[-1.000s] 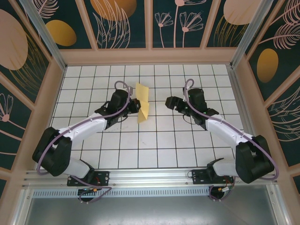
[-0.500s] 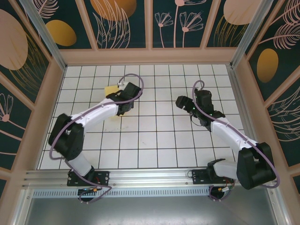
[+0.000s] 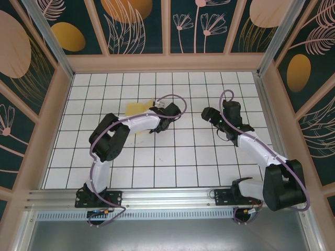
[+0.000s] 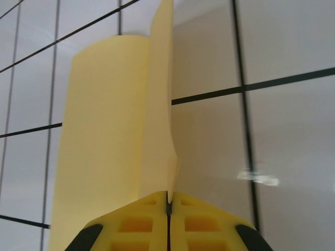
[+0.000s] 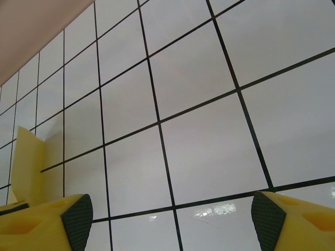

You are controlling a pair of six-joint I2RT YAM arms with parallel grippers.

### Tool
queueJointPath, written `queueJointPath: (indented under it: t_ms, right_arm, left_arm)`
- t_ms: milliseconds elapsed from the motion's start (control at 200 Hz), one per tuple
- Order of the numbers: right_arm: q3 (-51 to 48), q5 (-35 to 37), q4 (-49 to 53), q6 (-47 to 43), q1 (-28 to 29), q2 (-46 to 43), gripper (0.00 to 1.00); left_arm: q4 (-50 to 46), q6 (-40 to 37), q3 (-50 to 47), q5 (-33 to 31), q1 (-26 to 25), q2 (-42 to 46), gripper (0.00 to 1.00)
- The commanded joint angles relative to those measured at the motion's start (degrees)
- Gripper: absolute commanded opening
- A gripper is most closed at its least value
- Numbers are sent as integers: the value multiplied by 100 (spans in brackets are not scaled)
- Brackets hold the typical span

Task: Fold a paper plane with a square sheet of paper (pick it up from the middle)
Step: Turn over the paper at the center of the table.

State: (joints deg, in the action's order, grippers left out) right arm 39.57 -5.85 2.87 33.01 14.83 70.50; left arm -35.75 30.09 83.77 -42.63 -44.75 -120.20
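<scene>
one sheet of paper [image 4: 104, 130] lay mostly flat, one side raised, pinched in the left claw [image 4: 168, 201], whose two fingers were pressed together on it. it seemed doubled over, though the fold was hard to read. right of the left claw and apart, the right claw [image 5: 168, 222] hung with fingers spread above the tiled table [image 5: 199, 130].
</scene>
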Motion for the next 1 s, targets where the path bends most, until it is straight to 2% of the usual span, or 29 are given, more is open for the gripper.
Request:
queueJointPath:
  t_ms: [0, 360, 500, 781, 901, 996]
  right_arm:
    - [-73, 5, 93, 121, -61, 7, 82]
    - [-69, -135, 143, 165, -156, 13, 82]
    - [-56, -195, 145, 188, -164, -1, 82]
    - [-24, -465, 34, 140, -152, 125, 82]
    - [24, -633, -21, 100, -115, 239, 82]
    - [104, -729, -73, 91, -23, 351, 82]
  left_arm:
    - [-139, 153, 175, 92, -69, -210, 10]
    - [305, 213, -46, 791, -77, -222, 18]
    - [344, 222, -1, 1069, -84, -50, 24]
    - [1787, 77, -724, 3026, -91, 1502, 47]
    - [2228, 98, -1031, 3433, -6, 2009, 50]
    - [2622, 269, -1427, 3714, 255, 2385, 50]
